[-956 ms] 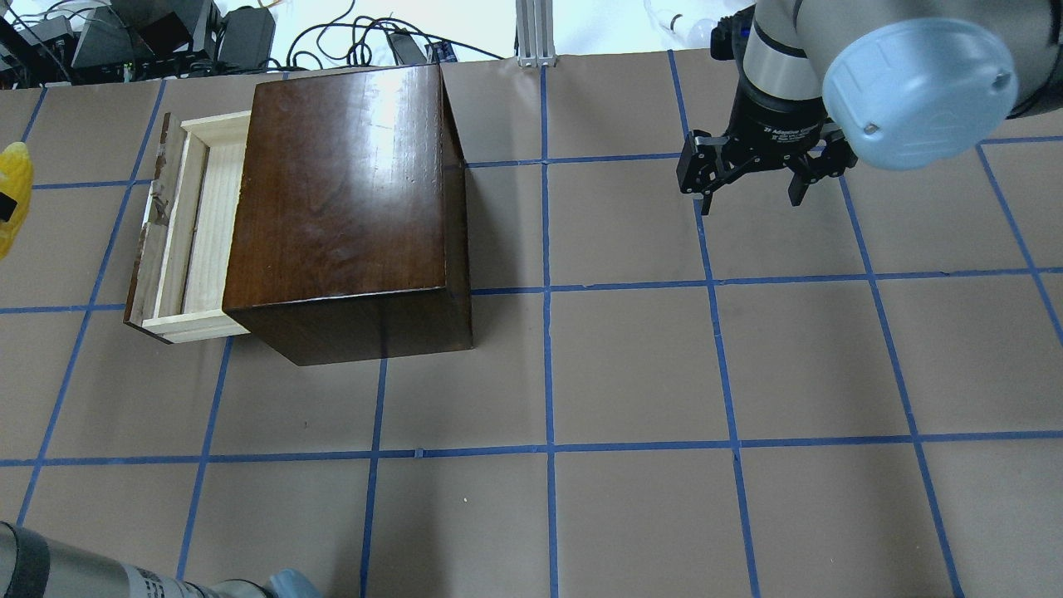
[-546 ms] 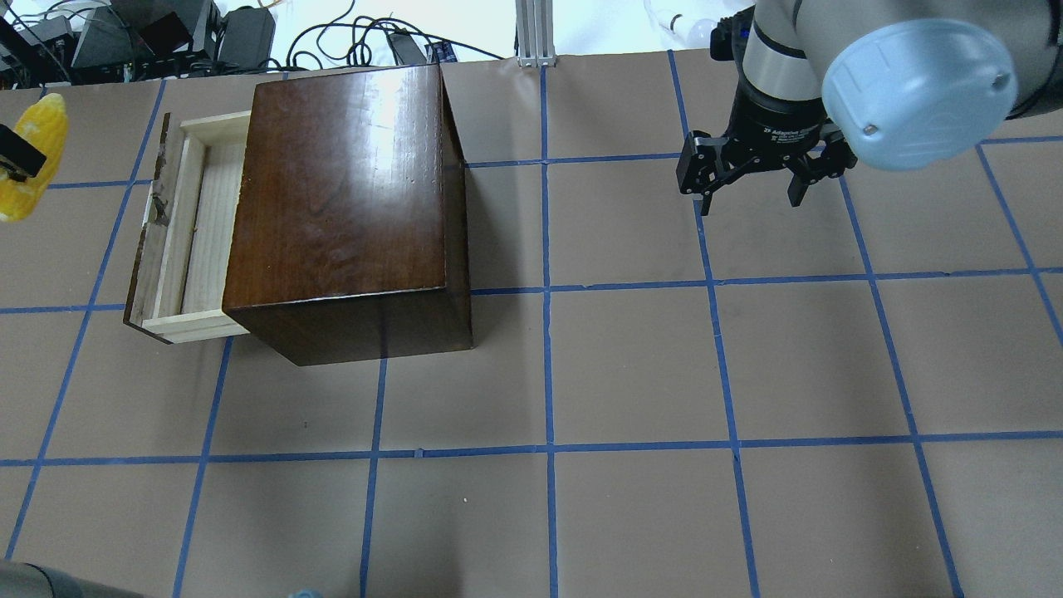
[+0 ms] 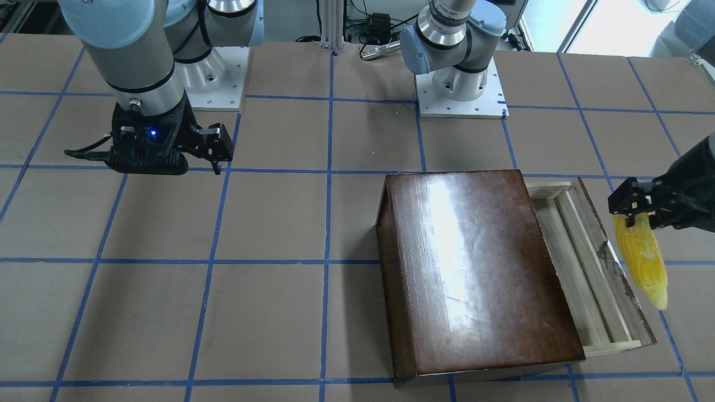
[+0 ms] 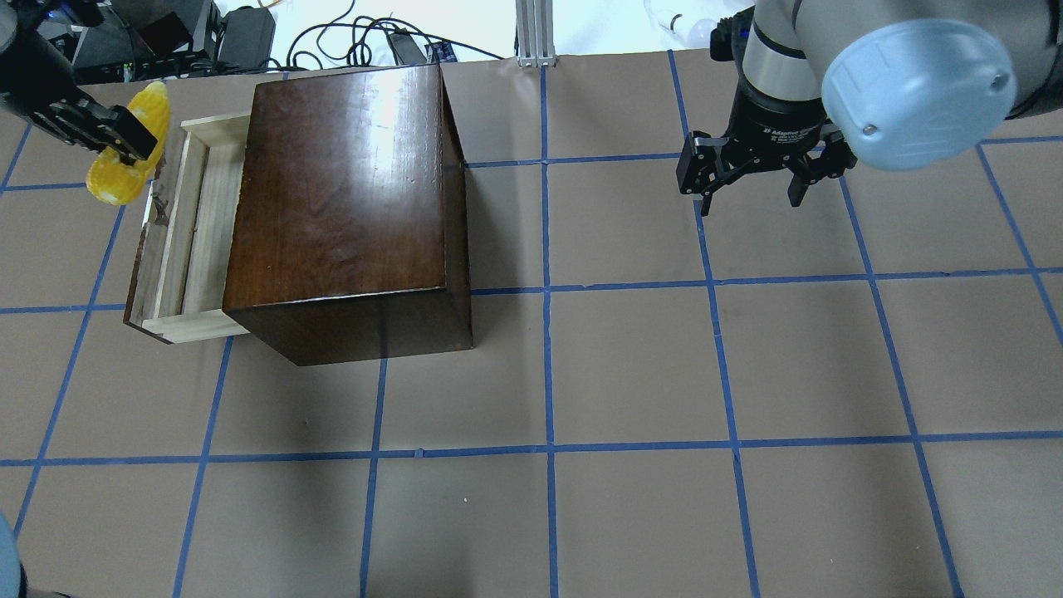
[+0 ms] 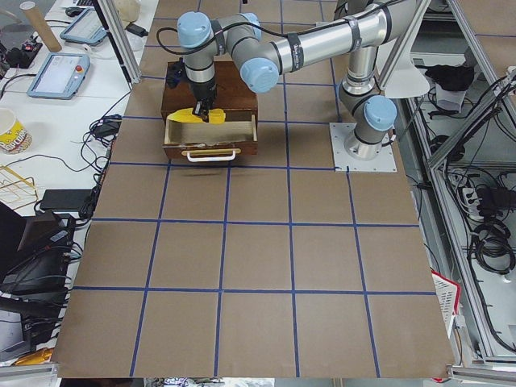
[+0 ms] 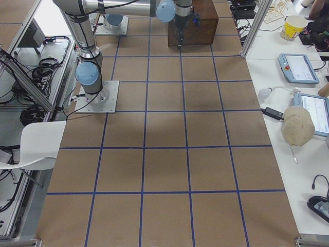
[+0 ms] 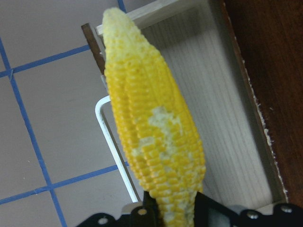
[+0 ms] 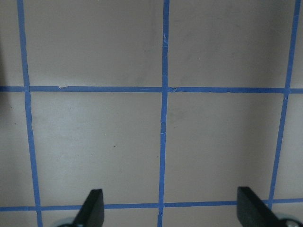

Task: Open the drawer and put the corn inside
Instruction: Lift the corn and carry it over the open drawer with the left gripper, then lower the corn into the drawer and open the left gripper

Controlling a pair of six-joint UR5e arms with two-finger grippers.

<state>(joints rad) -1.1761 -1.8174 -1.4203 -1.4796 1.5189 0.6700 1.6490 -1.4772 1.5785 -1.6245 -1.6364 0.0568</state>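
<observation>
The drawer (image 4: 195, 224) of pale wood stands pulled out from the left side of the dark-brown box (image 4: 340, 191); its tray looks empty. My left gripper (image 4: 124, 141) is shut on the yellow corn (image 4: 120, 170) and holds it in the air over the drawer's dark front panel, near its far end. In the left wrist view the corn (image 7: 156, 151) hangs over the front panel and white handle (image 7: 113, 142), with the drawer tray (image 7: 227, 123) just beside it. My right gripper (image 4: 751, 195) is open and empty, far right of the box.
Brown paper with blue tape lines covers the table (image 4: 631, 365). Cables and gear (image 4: 124, 37) lie beyond the far edge behind the box. The arm bases (image 3: 461, 89) stand at the robot's side.
My left gripper has carried the corn from the view's left edge rightward and farther back, up to the drawer's front panel. The right arm has not moved.
</observation>
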